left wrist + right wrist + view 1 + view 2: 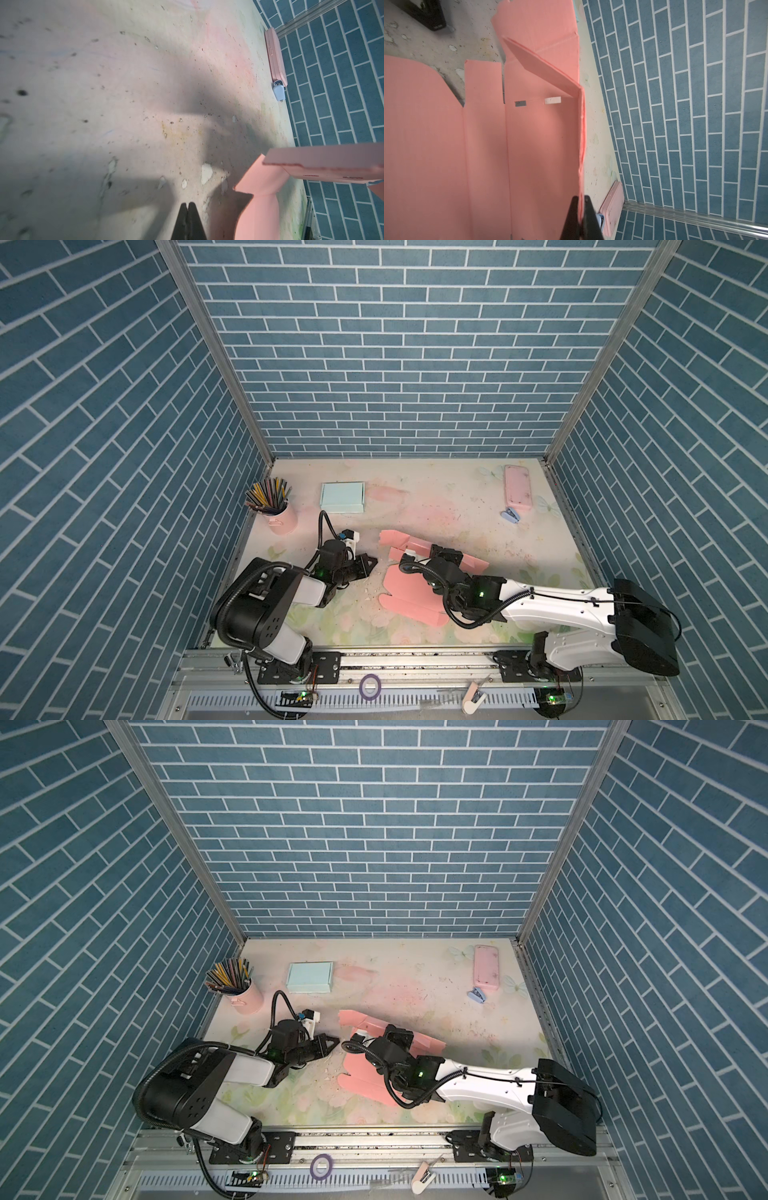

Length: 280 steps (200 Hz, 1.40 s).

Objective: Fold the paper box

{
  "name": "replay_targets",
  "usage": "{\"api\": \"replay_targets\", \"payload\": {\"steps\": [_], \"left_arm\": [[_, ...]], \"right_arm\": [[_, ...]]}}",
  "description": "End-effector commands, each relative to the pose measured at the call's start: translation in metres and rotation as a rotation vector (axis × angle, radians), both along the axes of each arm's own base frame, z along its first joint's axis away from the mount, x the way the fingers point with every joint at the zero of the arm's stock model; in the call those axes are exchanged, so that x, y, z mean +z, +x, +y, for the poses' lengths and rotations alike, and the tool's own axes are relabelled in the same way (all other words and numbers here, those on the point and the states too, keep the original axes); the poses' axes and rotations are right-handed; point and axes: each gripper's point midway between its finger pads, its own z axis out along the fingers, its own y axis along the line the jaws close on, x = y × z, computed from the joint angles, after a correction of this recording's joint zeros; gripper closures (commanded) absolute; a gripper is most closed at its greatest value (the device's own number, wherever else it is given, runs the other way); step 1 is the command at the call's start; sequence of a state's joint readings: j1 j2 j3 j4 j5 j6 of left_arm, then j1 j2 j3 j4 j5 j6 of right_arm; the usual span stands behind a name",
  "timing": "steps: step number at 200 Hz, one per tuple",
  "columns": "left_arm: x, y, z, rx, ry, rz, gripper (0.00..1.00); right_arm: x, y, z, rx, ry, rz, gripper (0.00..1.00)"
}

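Paper box [483,145] wall pinched in right tool [580,200]; left tool [188,205] shut.

There is one pink paper box [409,597]. Behind it there are one light blue box [342,497], one pink case [518,488] and one small blue stapler [510,514]. Behind it to the left stands one pink cup [284,520], holding many pencils [266,495].

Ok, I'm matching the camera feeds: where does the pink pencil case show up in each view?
Top view: pink pencil case in the far right corner of the table.
Top view: same far right corner.
Left wrist: along the foot of the brick wall, beyond the paper box; case at.
Right wrist: past the paper box wall, just beyond the right gripper; case at.
Shared landmark: the small blue stapler beside its end.
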<state>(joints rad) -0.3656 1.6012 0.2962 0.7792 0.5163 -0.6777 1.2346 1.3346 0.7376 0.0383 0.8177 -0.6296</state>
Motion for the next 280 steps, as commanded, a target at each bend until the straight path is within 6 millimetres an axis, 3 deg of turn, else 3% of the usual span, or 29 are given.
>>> {"api": "replay_targets", "payload": {"steps": [1,53,103,127,175,222,257,280], "left_arm": [[0.029,0.025,-0.021,-0.007,-0.088,-0.149,1.0],[0.03,0.025,-0.039,-0.031,-0.231,-0.191,1.0],[0.032,-0.002,-0.046,-0.059,-0.227,-0.18,1.0],[0.033,-0.014,-0.059,-0.081,-0.239,-0.157,1.0],[0.041,-0.024,-0.078,-0.108,-0.259,-0.158,1.0],[0.042,-0.027,-0.075,-0.111,-0.235,-0.157,1.0],[0.041,-0.036,-0.06,-0.114,-0.212,-0.153,0.96],[0.052,-0.043,-0.046,-0.113,-0.208,-0.173,0.93]], "right_arm": [[0.012,-0.002,0.001,0.002,0.053,-0.014,1.0],[0.011,-0.003,0.0,-0.003,0.07,0.0,1.0],[0.0,0.001,-0.001,-0.018,0.032,-0.003,1.0],[-0.001,0.005,-0.002,-0.034,0.047,-0.003,1.0],[-0.008,0.007,-0.004,-0.039,0.029,0.008,1.0],[-0.023,0.009,-0.002,-0.036,-0.025,0.0,1.0],[-0.006,0.013,-0.006,-0.043,-0.014,-0.093,1.0],[-0.001,0.013,-0.005,-0.034,-0.037,-0.132,1.0]]}}
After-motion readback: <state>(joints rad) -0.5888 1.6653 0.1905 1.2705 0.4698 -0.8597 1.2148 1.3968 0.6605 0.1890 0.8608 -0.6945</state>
